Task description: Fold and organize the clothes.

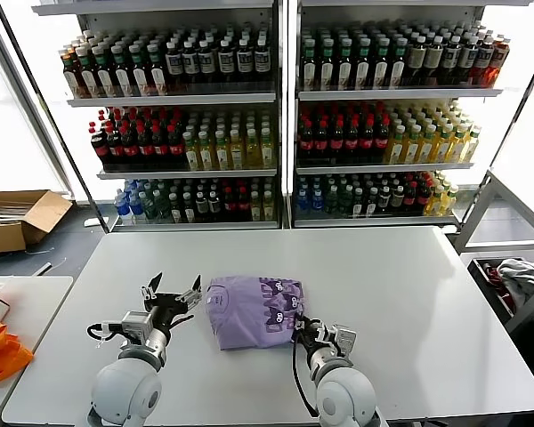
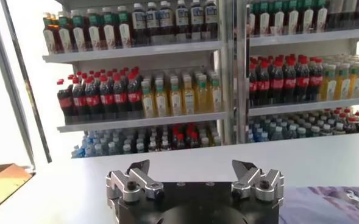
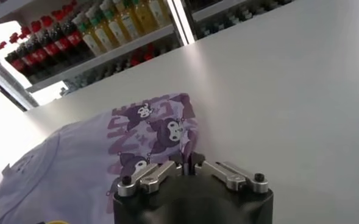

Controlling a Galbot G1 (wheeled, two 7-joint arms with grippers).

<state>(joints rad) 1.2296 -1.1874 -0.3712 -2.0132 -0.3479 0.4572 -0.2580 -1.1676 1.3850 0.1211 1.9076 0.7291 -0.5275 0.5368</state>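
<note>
A lavender T-shirt [image 1: 249, 311] lies folded in a compact block at the middle of the white table [image 1: 409, 294], its dark purple print facing up along the right side. My left gripper [image 1: 175, 286] is open and empty just left of the shirt, a little above the table; the left wrist view shows its jaws [image 2: 190, 164] spread wide, with the shirt's edge [image 2: 344, 204] beside them. My right gripper [image 1: 301, 322] is at the shirt's near right corner. In the right wrist view it [image 3: 188, 157] is shut, pinching the printed edge of the shirt [image 3: 106, 158].
Shelves of drink bottles [image 1: 276, 116] stand behind the table. A cardboard box [image 1: 18, 218] sits on the floor at the left. A small side table with an orange bag [image 1: 0, 351] is at the near left. A bin with cloth [image 1: 516, 280] stands at the right.
</note>
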